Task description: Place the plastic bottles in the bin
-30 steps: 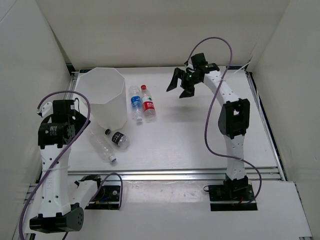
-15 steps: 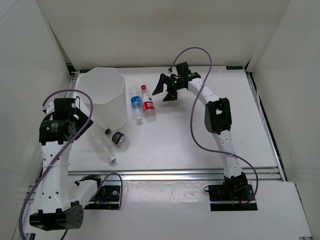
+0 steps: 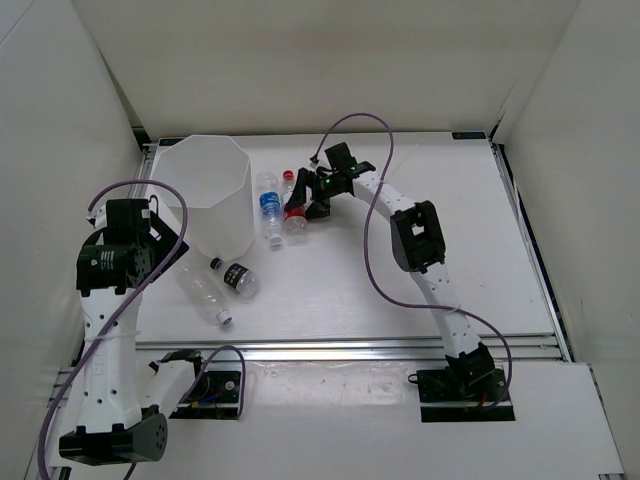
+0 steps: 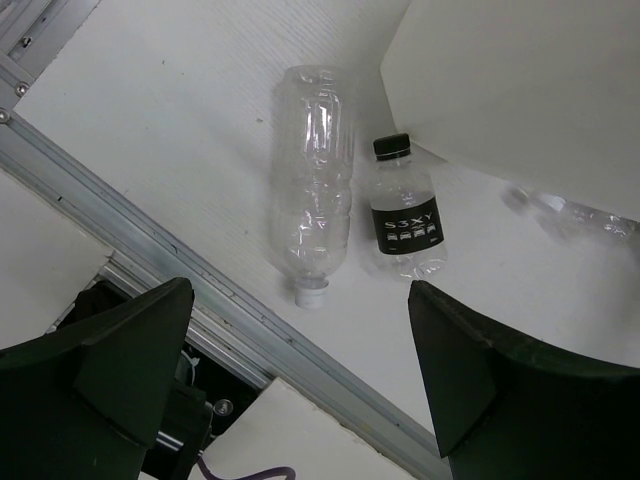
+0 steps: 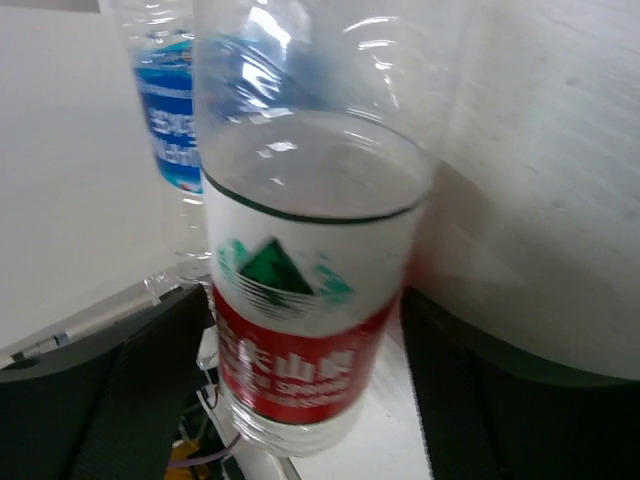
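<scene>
**Q:** What is given by the wrist cameras that the overhead camera misses?

**A:** From the right wrist, the clear plastic bottle with the red label [image 5: 300, 300] is seen close up between the two dark fingers of the right end effector [image 5: 305, 385], with the clear blue-labelled bottle [image 5: 168, 130] just behind it. From above, that label is largely covered by the arm. Whether the fingers are already clamped on it cannot be told.

**Q:** And what has changed?

**A:** A second ago the right end effector [image 3: 303, 203] was held over the middle of the white bench [image 3: 350, 270], a short way to the right of the bottles. It has since been swung left onto the red-labelled bottle, which lies beside the tall translucent white bin [image 3: 215, 215].

**Q:** The left side?

**A:** The left end effector [image 4: 300, 293] is held wide apart above the plain white-capped bottle [image 4: 313, 190] and the black-capped, dark-labelled bottle [image 4: 405, 220], both lying by the bin's foot.
</scene>
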